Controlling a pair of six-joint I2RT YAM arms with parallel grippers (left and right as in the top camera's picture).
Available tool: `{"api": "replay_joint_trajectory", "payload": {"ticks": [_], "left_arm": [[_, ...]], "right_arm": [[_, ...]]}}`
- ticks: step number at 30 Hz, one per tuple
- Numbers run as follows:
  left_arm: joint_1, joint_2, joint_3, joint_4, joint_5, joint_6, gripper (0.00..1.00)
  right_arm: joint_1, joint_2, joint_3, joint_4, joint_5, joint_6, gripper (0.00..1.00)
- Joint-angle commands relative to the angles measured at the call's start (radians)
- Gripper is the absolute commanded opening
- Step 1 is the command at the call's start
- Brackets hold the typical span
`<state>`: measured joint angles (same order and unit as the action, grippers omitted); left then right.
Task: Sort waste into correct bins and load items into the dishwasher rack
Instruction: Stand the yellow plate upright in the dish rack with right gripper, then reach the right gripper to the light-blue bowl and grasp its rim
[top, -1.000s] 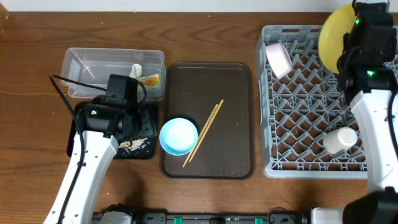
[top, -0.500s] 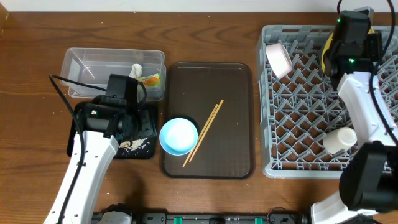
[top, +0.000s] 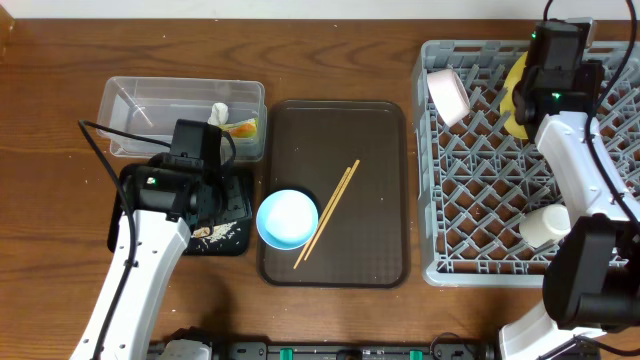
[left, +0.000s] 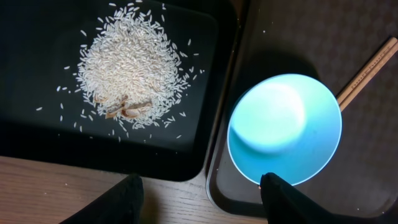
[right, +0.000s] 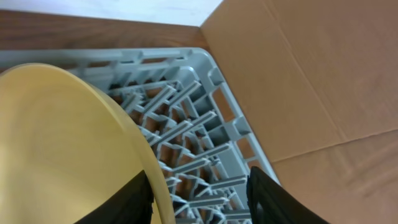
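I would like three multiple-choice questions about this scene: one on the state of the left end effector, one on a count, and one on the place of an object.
1. The left end effector is: A) fully shut; B) open, holding nothing; C) gripping a cloth.
2. Dishes in the square grey plastic rack: A) one; B) three; C) five.
3. The round light blue bowl rests: A) in the rack; B) between the fingers; C) on the dark brown rectangular tray.
Answers:
1 B, its fingers stand apart with nothing between them.
2 B, round yellow plate, white bowl and small pale cup.
3 C, beside the thin wooden chopsticks.
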<state>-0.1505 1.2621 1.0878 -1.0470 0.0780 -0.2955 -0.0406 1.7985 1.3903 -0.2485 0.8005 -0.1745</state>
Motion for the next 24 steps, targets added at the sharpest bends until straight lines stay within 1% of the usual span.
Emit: {"api": "replay_joint_trajectory", "payload": {"ticks": [1, 3, 4, 5, 8, 11, 13, 15, 17, 19, 24], "left_arm": [[0.004, 0.006, -0.004, -0.003, -0.011, -0.016, 0.64], [0.004, 0.006, -0.004, -0.003, -0.011, -0.016, 0.64], [0.004, 0.006, -0.004, -0.003, -0.011, -0.016, 0.63], [0.004, 0.006, -0.004, -0.003, -0.011, -0.016, 0.64], [0.004, 0.006, -0.004, -0.003, -0.011, -0.016, 0.64], [0.004, 0.006, -0.004, -0.003, -0.012, -0.016, 0.64], [0.004, 0.006, -0.004, -0.003, -0.012, -0.016, 0.64], [0.004, 0.006, -0.004, -0.003, -0.012, -0.016, 0.64], [0.005, 0.006, -0.004, -0.003, -0.013, -0.016, 0.64], [0.004, 0.006, -0.004, -0.003, -0.023, -0.016, 0.64], [0.005, 0.006, -0.004, -0.015, -0.097, -0.016, 0.64]], "right_arm": [[0.038, -0.084, 0.003, -0.010, -0.013, 0.047, 0.51], [0.057, -0.123, 0.003, -0.042, -0.068, 0.047, 0.54], [0.068, -0.146, 0.003, -0.073, -0.127, 0.047, 0.60], [0.079, -0.167, 0.003, -0.109, -0.196, 0.047, 0.63], [0.118, -0.215, 0.003, -0.224, -0.401, 0.047, 0.63], [0.175, -0.237, 0.003, -0.350, -0.652, 0.050, 0.61], [0.229, -0.236, 0.003, -0.418, -0.807, 0.118, 0.61], [0.286, -0.221, 0.003, -0.468, -0.935, 0.194, 0.64], [0.332, -0.203, 0.003, -0.498, -1.014, 0.233, 0.66], [0.386, -0.173, 0.003, -0.519, -1.065, 0.242, 0.67], [0.511, -0.084, 0.003, -0.526, -1.071, 0.286, 0.66]]}}
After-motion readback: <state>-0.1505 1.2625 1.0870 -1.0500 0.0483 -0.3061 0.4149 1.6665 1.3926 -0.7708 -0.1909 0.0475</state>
